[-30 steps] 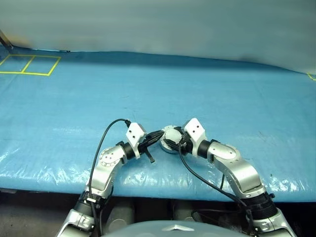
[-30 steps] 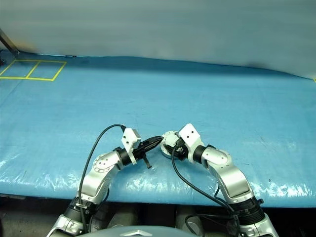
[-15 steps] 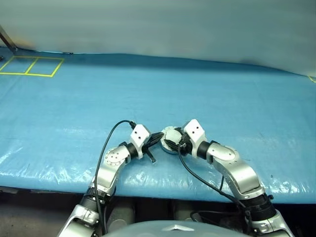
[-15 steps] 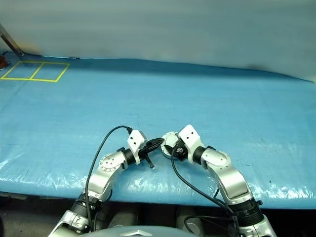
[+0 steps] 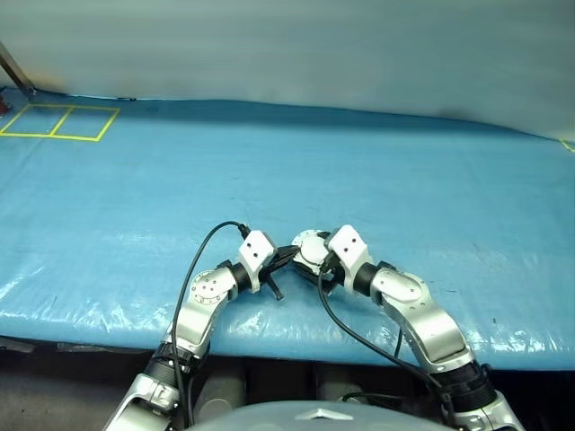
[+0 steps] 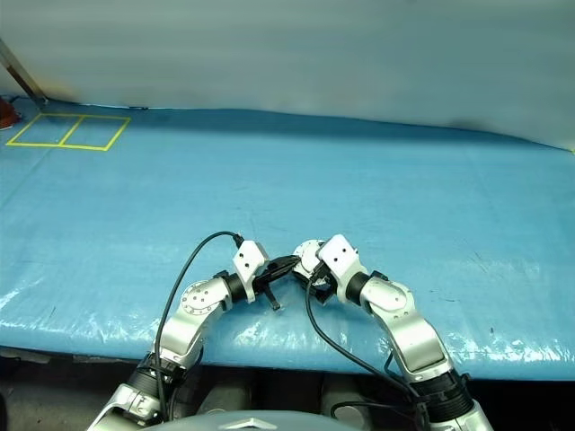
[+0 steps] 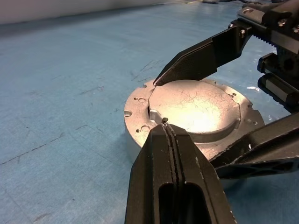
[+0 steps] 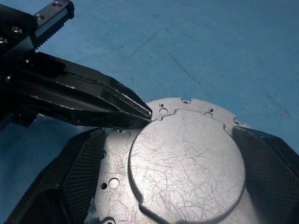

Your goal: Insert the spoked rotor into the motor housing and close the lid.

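Low in the centre of the head views, the round silver-grey metal motor housing point(image 5: 312, 250) rests on the blue sheet point(image 5: 404, 180), its plain lid point(image 8: 187, 165) already down. The left gripper point(image 7: 164, 126), pinched shut and empty, touches the lid's edge; the right gripper point(image 8: 180, 179) straddles the housing, spread wide. Closing looks nearly done; next, press the lid fully flush.

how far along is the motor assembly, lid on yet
Nearly finished, by the look of it. Done: the lid lies flat over the motor housing, plain silver face up, so the rotor is presumably inside, though hidden. In hand: the left gripper, shut, has its tip at the lid's edge, and the right gripper is spread around the housing. Left: confirm the lid is seated and withdraw both grippers.
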Tool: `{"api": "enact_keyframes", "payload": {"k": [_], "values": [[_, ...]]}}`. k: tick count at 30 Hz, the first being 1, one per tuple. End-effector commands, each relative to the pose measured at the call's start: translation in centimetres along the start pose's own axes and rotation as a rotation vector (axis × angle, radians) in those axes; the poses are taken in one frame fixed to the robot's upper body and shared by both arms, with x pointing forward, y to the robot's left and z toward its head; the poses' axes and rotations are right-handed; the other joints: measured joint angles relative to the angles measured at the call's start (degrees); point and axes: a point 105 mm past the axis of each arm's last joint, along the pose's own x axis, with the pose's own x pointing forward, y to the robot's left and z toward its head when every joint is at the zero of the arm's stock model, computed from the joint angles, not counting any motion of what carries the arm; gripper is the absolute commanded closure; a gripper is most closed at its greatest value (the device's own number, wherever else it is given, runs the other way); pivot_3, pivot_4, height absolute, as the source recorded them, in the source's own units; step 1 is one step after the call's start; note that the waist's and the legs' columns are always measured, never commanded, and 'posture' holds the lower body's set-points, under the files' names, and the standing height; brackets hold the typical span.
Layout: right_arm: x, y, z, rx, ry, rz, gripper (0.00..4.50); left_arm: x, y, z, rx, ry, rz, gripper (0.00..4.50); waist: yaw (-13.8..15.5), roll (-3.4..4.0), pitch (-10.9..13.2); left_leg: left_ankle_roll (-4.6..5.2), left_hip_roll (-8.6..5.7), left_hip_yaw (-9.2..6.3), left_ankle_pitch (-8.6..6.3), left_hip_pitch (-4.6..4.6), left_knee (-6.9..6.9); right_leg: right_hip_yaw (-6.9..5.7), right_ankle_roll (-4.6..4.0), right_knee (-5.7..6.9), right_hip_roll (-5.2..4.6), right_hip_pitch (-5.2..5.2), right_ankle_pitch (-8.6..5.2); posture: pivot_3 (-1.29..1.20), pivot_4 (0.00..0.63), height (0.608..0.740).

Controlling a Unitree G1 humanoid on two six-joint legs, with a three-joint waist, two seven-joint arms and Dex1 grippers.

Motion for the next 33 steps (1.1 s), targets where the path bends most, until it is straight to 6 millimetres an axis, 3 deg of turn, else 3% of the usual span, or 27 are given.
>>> {"api": "enact_keyframes", "payload": {"k": [1,5,11,26,33], "values": [[-0.1,2.2,-1.3,0.173,0.033,0.116,0.05,0.2,-0.8,-0.6,0.004,0.023,-0.033,4.5,0.0,0.03,0.0,0.0,0.0,-0.02,0.0,0.0,-0.01,-0.02,-0.02,0.0,0.0,0.0,-0.01,0.0,0.15,0.74],[-0.3,0.6,1.6,0.101,-0.089,0.013,0.05,0.3,-0.9,-0.6,0.004,0.025,-0.033,4.5,0.1,0.14,0.1,0.0,-0.01,-0.05,0.0,-0.16,-0.03,-0.05,-0.03,0.0,0.0,-0.1,-0.02,0.0,0.15,0.74],[-1.2,-0.8,4.1,0.152,-0.223,-0.068,0.05,0.4,-1.3,-0.8,0.005,0.032,-0.049,4.5,0.1,0.3,0.3,-0.08,-0.02,-0.08,0.06,-0.55,0.03,-0.07,-0.03,0.1,0.0,-0.47,-0.01,0.0,0.15,0.74],[-3.2,-3.6,4.1,0.416,-0.367,-0.233,0.05,0.2,-2.6,-1.2,-0.008,0.054,-0.118,4.5,0.6,0.76,0.5,-0.07,-0.07,-0.1,0.06,-0.63,0.03,-0.11,-0.03,0.13,-0.04,-0.51,-0.01,0.0,0.15,0.74],[-4.4,-4.0,2.6,0.556,-0.328,-0.21,0.05,0.3,-2.4,-1.0,0.005,0.059,-0.107,4.5,0.6,0.77,0.5,-0.06,-0.08,-0.1,0.07,-0.63,0.05,-0.11,-0.03,0.15,-0.04,-0.5,-0.01,0.0,0.15,0.74]]}}
